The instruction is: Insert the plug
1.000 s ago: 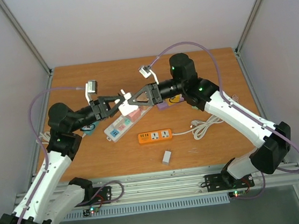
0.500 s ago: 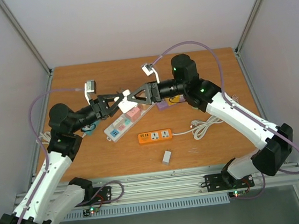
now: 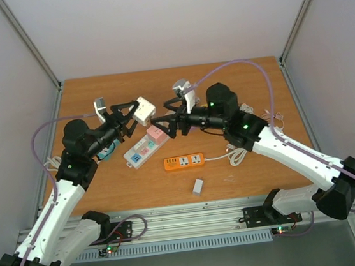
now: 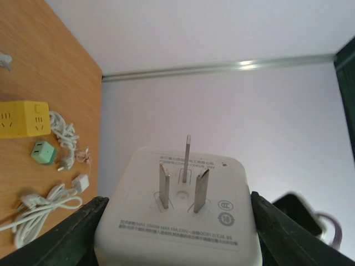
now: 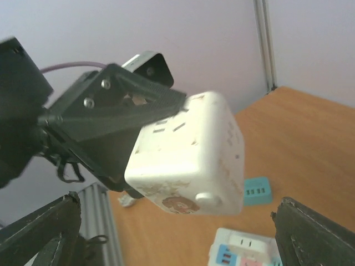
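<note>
- Top view: my left gripper [image 3: 134, 114] clamps the plug cube [image 3: 143, 111] aloft near the power strip [image 3: 142, 149]. My right gripper [image 3: 161, 123] gapes empty beside it.
- Left wrist: the prongs [image 4: 165, 185] point outward, probably for aiming at a socket.
- Right wrist: the cube hangs ahead, between my spread fingers but untouched.

Plug [image 3: 143, 111] aloft by power strip [image 3: 142, 150]; second strip [image 3: 184, 162] nearer (cable [image 3: 237, 154] trailing right).

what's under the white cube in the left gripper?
Cube hangs in air above the table. Strip lies lower and nearby; whether straight below cannot be told, the cube covers that spot.
</note>
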`<action>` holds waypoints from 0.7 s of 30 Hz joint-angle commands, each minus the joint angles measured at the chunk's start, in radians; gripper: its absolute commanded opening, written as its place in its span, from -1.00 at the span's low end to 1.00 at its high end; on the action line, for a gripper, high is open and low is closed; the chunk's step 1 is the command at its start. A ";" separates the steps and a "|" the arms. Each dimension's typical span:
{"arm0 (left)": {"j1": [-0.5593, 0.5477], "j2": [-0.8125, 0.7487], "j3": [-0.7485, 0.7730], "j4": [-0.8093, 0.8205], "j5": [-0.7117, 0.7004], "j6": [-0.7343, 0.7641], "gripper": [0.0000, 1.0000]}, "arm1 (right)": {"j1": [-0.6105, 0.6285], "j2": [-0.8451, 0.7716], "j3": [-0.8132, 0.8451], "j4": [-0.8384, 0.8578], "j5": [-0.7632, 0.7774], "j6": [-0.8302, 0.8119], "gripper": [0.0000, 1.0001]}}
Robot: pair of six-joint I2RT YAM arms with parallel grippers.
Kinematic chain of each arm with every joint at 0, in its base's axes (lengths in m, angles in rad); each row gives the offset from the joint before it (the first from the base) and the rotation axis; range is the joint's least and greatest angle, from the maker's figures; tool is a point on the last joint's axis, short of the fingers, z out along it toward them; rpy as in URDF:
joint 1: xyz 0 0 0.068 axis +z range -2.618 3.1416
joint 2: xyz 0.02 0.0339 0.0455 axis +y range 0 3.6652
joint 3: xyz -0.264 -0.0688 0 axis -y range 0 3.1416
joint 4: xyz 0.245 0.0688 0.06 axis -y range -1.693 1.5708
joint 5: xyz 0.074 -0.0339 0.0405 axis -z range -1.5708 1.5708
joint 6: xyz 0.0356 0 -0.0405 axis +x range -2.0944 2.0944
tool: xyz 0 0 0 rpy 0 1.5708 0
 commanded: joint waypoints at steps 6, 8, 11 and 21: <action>0.000 -0.023 0.069 0.046 -0.126 -0.280 -0.31 | 0.115 0.137 -0.010 0.405 0.184 -0.252 0.96; 0.000 -0.031 0.072 0.043 -0.131 -0.315 -0.31 | 0.118 0.167 -0.001 0.453 0.213 -0.267 0.97; 0.000 -0.042 0.074 0.036 -0.131 -0.351 -0.31 | 0.118 0.202 -0.007 0.523 0.228 -0.307 0.97; -0.001 -0.055 0.044 0.057 -0.120 -0.419 -0.31 | 0.117 0.274 0.021 0.529 0.207 -0.356 0.54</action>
